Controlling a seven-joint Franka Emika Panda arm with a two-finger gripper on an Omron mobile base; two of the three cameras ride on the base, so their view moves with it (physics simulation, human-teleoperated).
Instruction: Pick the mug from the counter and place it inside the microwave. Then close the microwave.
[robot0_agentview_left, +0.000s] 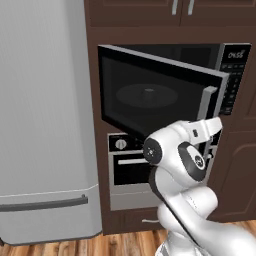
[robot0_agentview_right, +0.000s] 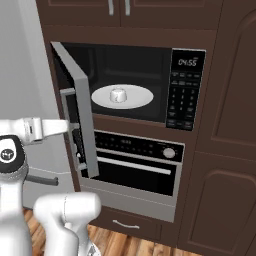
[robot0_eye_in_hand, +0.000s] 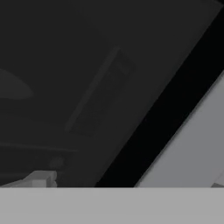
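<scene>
Mug (robot0_agentview_right: 118, 95), small and white, sits upright at the centre of the white turntable (robot0_agentview_right: 142, 98) inside the microwave (robot0_agentview_right: 186, 90). The microwave door (robot0_agentview_right: 80, 125) hangs partly open, at nine o'clock from the mug in the right base view. The gripper, pressed close to the dark door glass (robot0_eye_in_hand: 87, 87), is released and holds nothing. An oven (robot0_agentview_right: 135, 167) sits at six o'clock below the microwave.
</scene>
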